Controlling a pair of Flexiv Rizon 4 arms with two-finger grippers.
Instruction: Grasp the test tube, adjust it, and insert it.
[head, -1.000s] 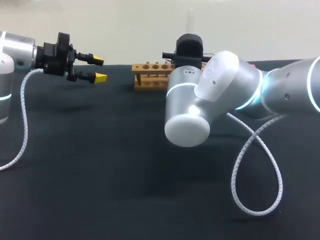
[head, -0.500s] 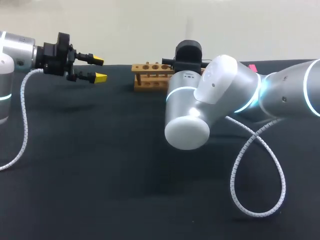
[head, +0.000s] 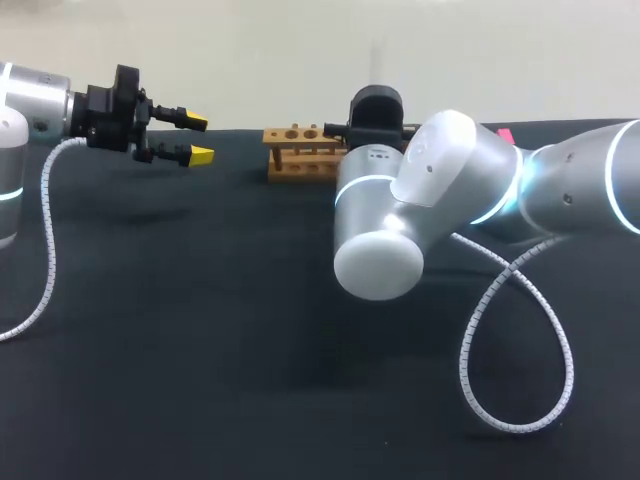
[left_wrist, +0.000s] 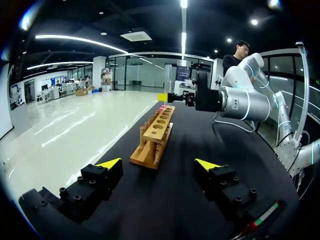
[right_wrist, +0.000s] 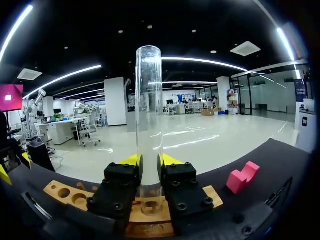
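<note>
Right gripper (right_wrist: 149, 164) clamped on the tube (right_wrist: 148, 100) from two sides, low on the glass, tube upright with its rounded bottom right over a hole of the rack (right_wrist: 65, 192); impossible to tell whether inside the hole's mouth or just above it. From the head view, all of this in the upper middle of the frame, at the rack's right part, half hidden behind the arm. Step in hand, by the look of it: the insertion. Best done by centring the bottom on the hole first, then lowering straight and slowly, with no tilt; otherwise a likely scrape or jam against the wooden rim. Worth loosening the grip only once seated, given smooth, slippery glass. Left gripper (head: 190, 140) spread wide and empty at the upper left, well apart from the rack; no call to bring it in.
</note>
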